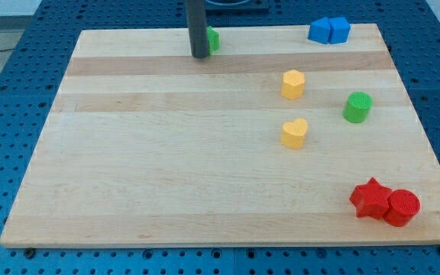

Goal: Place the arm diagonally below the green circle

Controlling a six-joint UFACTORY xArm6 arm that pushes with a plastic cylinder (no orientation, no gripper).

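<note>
1. My tip (200,56): lower end of a straight dark rod that enters from the view's top edge; it meets the bench near the top edge, left of centre. No pincer is fitted, so there are no jaws to report apart or together.
2. Green block (213,39): just right of the rod and partly hidden by it; shape cannot be made out.
3. Green circle (357,107): upright cylinder at right of centre, well apart from my tip, which lies up and far to its left.
4. Yellow block, upper (293,84): left of the green circle, slightly higher; roughly hexagonal.
5. Yellow heart (295,133): directly below the upper yellow block, apart from it.
6. Blue blocks (329,30): two pieces touching, top right near the bench edge.
7. Red star (370,198) and red circle (401,207): touching, bottom right corner.
8. Bench (151,168): pale wooden board resting on a blue perforated surface (14,69).
</note>
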